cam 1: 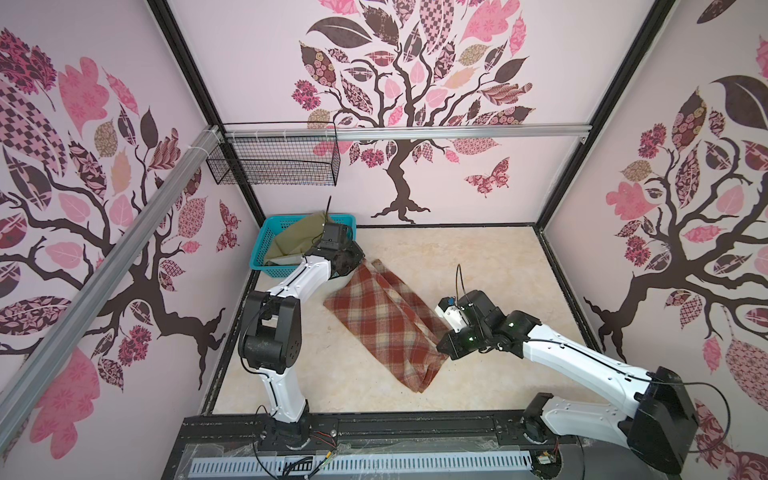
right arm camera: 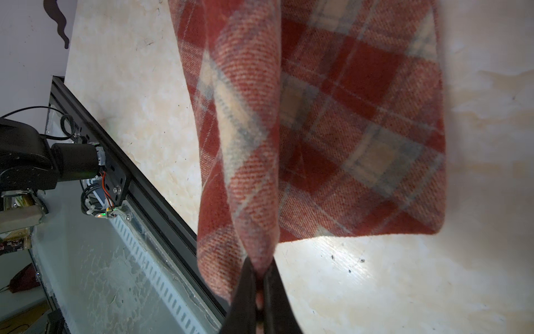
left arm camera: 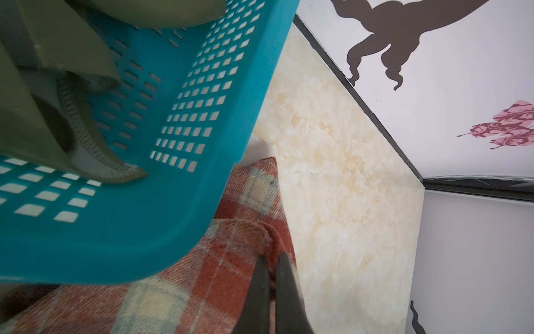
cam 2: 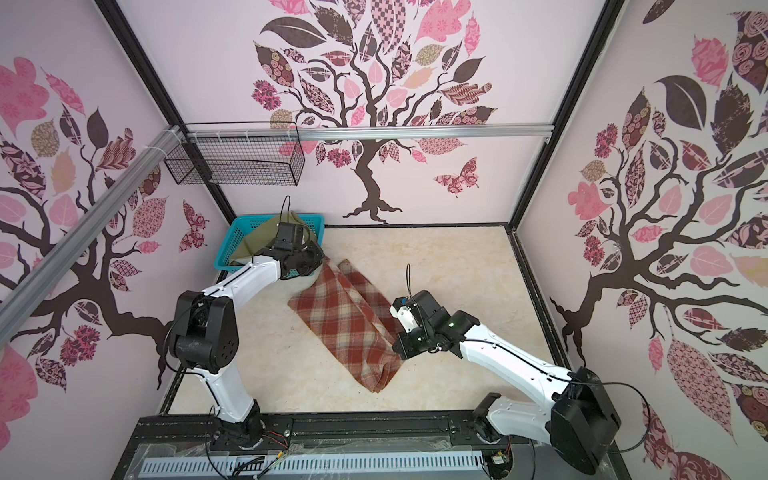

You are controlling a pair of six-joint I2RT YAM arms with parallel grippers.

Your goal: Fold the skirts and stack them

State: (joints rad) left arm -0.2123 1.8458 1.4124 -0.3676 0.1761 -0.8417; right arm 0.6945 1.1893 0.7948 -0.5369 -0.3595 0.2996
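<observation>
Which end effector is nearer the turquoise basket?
Left. The left end effector pinches the plaid skirt right beside the turquoise basket; the right end effector grips that skirt's opposite end, well away.

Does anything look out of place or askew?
Nothing damaged. The plaid skirt lies diagonally on the table, layers uneven, pinched at opposite ends by left gripper and right gripper. The olive skirt sits crumpled in the basket, poking above its rim.
</observation>
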